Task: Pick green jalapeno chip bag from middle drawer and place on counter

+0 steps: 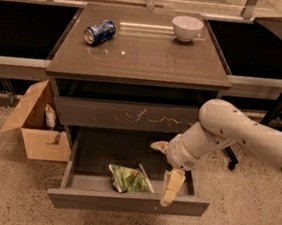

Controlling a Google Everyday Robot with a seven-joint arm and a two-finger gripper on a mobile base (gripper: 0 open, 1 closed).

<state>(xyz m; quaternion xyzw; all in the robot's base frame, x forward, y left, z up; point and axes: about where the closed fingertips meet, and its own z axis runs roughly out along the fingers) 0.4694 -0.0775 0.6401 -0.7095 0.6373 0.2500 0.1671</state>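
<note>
The green jalapeno chip bag [129,178] lies flat inside the open middle drawer [126,202], near its front and middle. My gripper [166,167] hangs over the drawer's right half, just right of the bag and not touching it. Its pale fingers [172,186] are spread apart, open and empty. The white arm reaches in from the right. The counter [142,54] is the glossy grey-brown top of the cabinet, above the drawers.
A blue soda can [99,32] lies on its side at the counter's back left. A white bowl [187,27] stands at the back right. The shut drawer front above has white scratch marks [145,117]. An open cardboard box [36,126] stands on the floor to the left.
</note>
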